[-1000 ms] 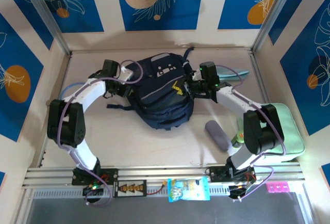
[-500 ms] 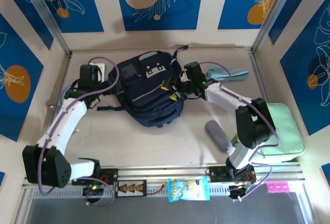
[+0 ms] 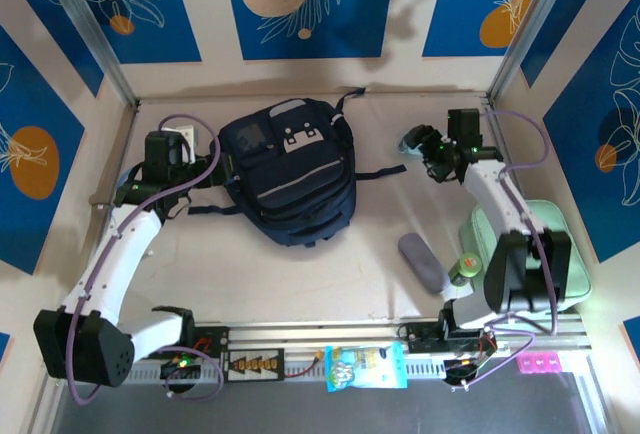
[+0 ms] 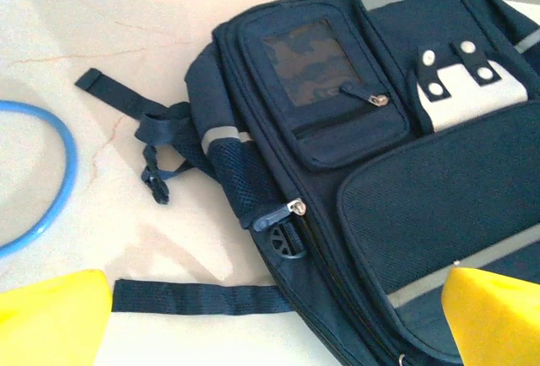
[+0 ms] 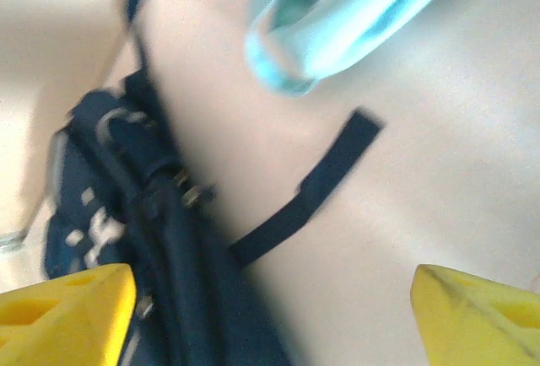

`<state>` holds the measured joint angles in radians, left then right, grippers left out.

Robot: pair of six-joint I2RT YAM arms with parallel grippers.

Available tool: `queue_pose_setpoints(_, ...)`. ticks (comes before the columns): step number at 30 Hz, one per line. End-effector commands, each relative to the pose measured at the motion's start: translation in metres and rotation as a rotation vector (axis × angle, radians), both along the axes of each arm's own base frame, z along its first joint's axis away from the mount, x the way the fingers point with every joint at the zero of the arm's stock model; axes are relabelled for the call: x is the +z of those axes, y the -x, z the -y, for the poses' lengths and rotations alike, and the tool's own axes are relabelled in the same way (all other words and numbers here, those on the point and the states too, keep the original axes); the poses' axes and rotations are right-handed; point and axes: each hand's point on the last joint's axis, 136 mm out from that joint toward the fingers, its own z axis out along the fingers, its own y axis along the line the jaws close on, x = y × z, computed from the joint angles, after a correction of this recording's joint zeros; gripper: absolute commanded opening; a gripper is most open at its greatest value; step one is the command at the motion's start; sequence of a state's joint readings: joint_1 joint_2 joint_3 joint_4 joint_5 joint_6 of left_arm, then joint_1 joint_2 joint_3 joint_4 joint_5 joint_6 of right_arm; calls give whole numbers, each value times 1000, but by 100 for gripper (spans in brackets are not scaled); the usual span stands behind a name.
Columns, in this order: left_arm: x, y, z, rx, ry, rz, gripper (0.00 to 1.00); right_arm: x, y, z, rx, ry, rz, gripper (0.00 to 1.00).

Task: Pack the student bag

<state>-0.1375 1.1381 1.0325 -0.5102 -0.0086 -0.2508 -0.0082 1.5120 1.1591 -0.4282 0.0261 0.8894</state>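
**Student bag flat at the back of the counter, both sets of fingers spread and empty**

At far left, a blue cord loop lies on the pale counter. The left fingers hover just beside the bag's left flank. Their yellow tips are wide apart and grasp nothing. Below and between them, a loose black strap lies flat on the counter. A shorter strap with a buckle trails out from the bag's side just above it.

The student bag rests front-up in the middle of the back half of the counter, its top toward the rear wall. Its grey-white patch sits near that top, and a grey trim stripe runs across the body. The zip pulls seen from the left wrist lie against their pockets.

To the right of the bag, another black strap stretches across the bare counter toward the right arm. The right fingers are raised well apart from the bag. They are splayed and hold nothing. A pale blue object, too blurred to name, lies just beyond them.

Nearer the front edge lies a grey oblong pouch, with a small green item touching or just beside it. A mint-green case lies further right, partly under the right arm. A snack packet sits on the front rail.
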Motion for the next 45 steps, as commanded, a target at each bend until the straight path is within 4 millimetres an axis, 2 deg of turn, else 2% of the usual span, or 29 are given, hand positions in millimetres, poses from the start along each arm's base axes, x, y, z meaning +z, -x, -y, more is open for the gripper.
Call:
queue_pose_setpoints(1, -2, 7, 6, -62, 11, -10, 100, -15, -22, 32, -69, 9, -55, 88)
queue_pose_setpoints(3, -1, 10, 12, -108, 14, -9, 100, -29, -38, 51, -129, 19, -89, 89)
queue_pose_setpoints(6, 0, 11, 15, -127, 17, 8, 100, -43, -61, 66, -186, -4, -127, 90)
queue_pose_setpoints(8, 0, 11, 16, -133, 19, 19, 100, -48, -76, 68, -218, -23, -137, 90)
queue_pose_setpoints(12, 0, 12, 17, -142, 20, 18, 100, -72, -97, 67, -289, -76, -200, 89)
queue_pose_setpoints(19, 1, 11, 20, -159, 29, 21, 100, -95, -114, 65, -343, -96, -240, 82)
queue_pose_setpoints(22, 1, 10, 22, -166, 35, 16, 100, -106, -117, 63, -352, -114, -256, 73)
queue_pose_setpoints(26, 1, 11, 24, -175, 44, 14, 100, -112, -116, 60, -344, -124, -251, 37)
queue_pose_setpoints(29, 1, 12, 28, -192, 62, 11, 100, -102, -114, 58, -327, -95, -208, 20)
queue_pose_setpoints(33, 1, 12, 38, -231, 99, -6, 100, -74, -110, 48, -263, -62, -124, 10)
queue_pose_setpoints(38, 0, 11, 56, -293, 144, -31, 100, -31, -93, 25, -157, -44, -14, 1)
queue_pose_setpoints(42, -2, 11, 77, -348, 143, -43, 100, -2, -67, 9, -68, -78, 68, 0)
queue_pose_setpoints(45, -7, 14, 101, -427, 107, -53, 100, 13, -42, -2, 1, -91, 102, 0)
